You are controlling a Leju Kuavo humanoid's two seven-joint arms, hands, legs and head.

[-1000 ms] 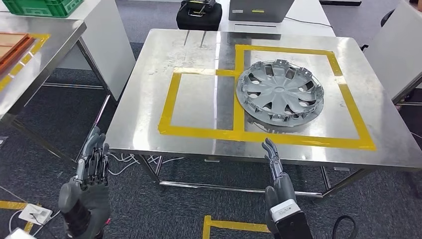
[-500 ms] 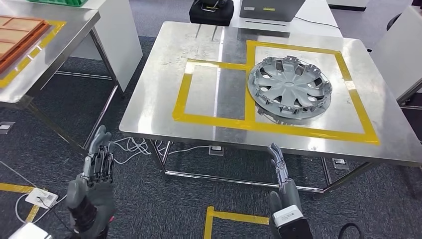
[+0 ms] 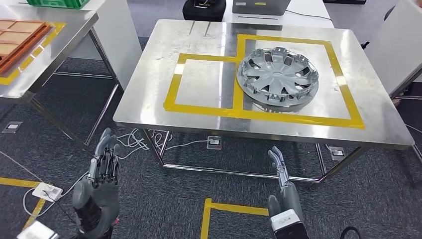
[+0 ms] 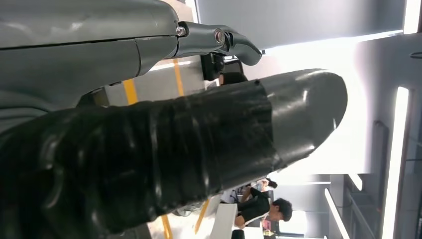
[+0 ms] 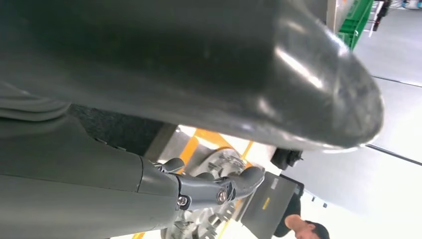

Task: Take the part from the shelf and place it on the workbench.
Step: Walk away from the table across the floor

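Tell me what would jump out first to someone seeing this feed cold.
The grey wheel cover lies flat on the steel workbench, inside the larger yellow-taped square on its right half. Below the table's near edge, over dark carpet, the left hand and the right hand both hang with fingers extended, holding nothing. An orange tray sits on a second table at far left.

dark grey ribbed left hand, white-labelled right hand
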